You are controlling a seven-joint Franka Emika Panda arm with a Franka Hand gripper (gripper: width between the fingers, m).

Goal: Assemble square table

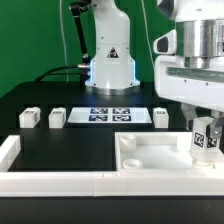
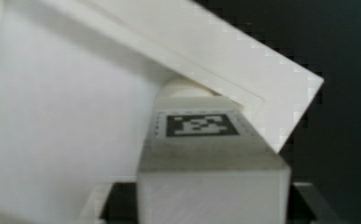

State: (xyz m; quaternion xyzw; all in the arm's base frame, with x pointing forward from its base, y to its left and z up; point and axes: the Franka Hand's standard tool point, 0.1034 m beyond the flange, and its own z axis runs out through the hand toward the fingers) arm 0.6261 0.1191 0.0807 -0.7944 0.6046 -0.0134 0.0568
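Note:
The white square tabletop (image 1: 148, 152) lies at the front on the exterior view's right, its recessed corners facing up. My gripper (image 1: 204, 127) is shut on a white leg block (image 1: 203, 141) with a black-and-white tag and holds it upright at the tabletop's corner on the exterior view's right. In the wrist view the leg block (image 2: 203, 150) stands between my dark fingers (image 2: 120, 198), its end at the tabletop's (image 2: 70, 100) corner recess. Three more leg blocks (image 1: 30, 118) (image 1: 57, 117) (image 1: 161, 117) lie on the black table farther back.
The marker board (image 1: 110, 114) lies flat between the loose legs, in front of the robot base (image 1: 110, 65). A long low white border wall (image 1: 55, 181) runs along the front and turns up at the exterior view's left (image 1: 9, 150).

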